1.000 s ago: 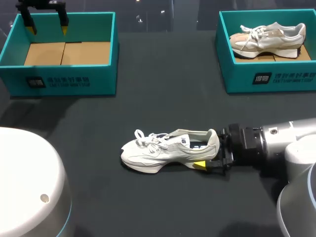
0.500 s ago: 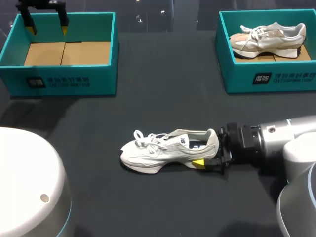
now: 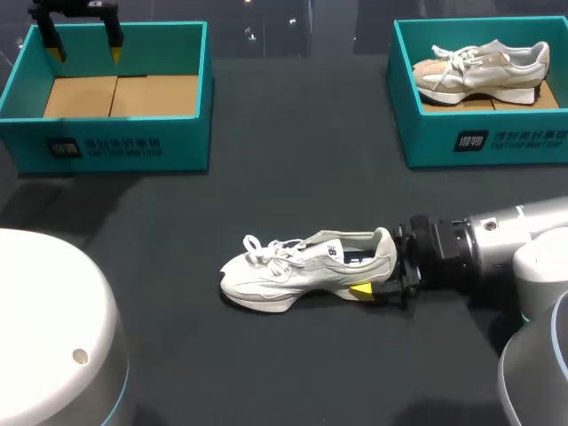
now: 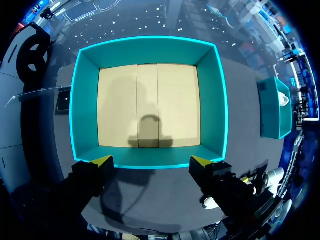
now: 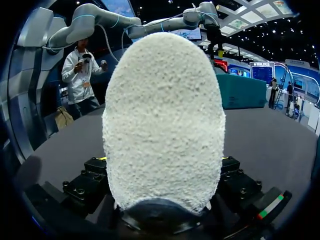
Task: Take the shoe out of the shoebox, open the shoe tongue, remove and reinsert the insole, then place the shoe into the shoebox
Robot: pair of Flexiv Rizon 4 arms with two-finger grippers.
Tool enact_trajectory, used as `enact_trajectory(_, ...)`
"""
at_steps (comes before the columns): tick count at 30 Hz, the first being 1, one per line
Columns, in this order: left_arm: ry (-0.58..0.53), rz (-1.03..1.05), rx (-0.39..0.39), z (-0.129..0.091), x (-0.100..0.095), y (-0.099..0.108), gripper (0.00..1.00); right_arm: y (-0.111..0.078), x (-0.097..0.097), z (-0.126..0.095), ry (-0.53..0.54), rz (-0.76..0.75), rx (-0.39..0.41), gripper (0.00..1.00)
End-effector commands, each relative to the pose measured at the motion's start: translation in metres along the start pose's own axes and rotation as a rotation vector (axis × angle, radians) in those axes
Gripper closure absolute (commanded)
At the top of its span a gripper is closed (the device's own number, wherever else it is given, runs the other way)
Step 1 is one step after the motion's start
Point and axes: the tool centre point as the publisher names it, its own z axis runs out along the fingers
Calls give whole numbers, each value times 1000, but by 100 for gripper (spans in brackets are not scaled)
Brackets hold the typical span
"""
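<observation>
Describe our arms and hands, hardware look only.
Right arm: round silver-grey links, then a black bolted wrist section. Right hand: black blocky body, bright yellow fingertips, a small red-and-green striped mark on one side. Left hand: black blocky fingers with yellow tips. Left arm: white rounded shell, pale blue seam.

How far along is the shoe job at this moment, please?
Done: the shoe lies out on the table. In hand: the right gripper holds its heel. Remaining: tongue, insole, then back into the empty shoebox below the open left gripper.

Left claw black, yellow tips; right arm silver-white.
</observation>
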Motion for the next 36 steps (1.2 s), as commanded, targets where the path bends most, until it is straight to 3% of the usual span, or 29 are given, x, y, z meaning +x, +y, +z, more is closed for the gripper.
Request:
enact_trajectory(1,-1,0,-1,0,0,0,0,1,-1,0,1,1,4,100)
enact_trajectory(10,-1,0,-1,0,0,0,0,1,-1,0,1,1,4,100)
enact_trajectory(17,-57,-88,50,-11,49,49,0,1,-1,0,1,1,4,100)
enact_trajectory(26,-65,-120,85,-18,95,101,0,1,-1,0,1,1,4,100)
enact_trajectory(36,-45,-63,22,-13,147,147,0,1,-1,0,1,1,4,100)
